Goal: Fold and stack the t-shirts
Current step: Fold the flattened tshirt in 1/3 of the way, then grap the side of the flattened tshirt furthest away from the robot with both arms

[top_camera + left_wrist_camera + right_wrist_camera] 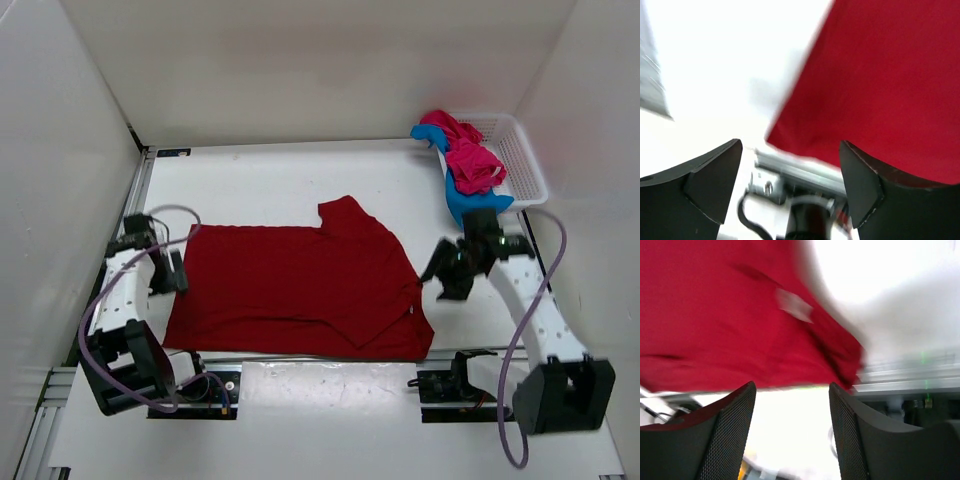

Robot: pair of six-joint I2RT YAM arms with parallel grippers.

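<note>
A dark red t-shirt (290,285) lies spread on the table with one sleeve folded over its right part. A pink t-shirt (468,155) and a blue t-shirt (462,200) hang crumpled over the rim of a white mesh basket (520,160) at the back right. My left gripper (172,270) hovers open beside the red shirt's left edge (850,90), nothing between its fingers. My right gripper (445,275) stands open just right of the shirt's right edge (730,315), empty too.
White walls close in the table on the left, back and right. The arm bases and a metal rail (330,362) run along the near edge, just below the red shirt's hem. Cables loop beside both arms.
</note>
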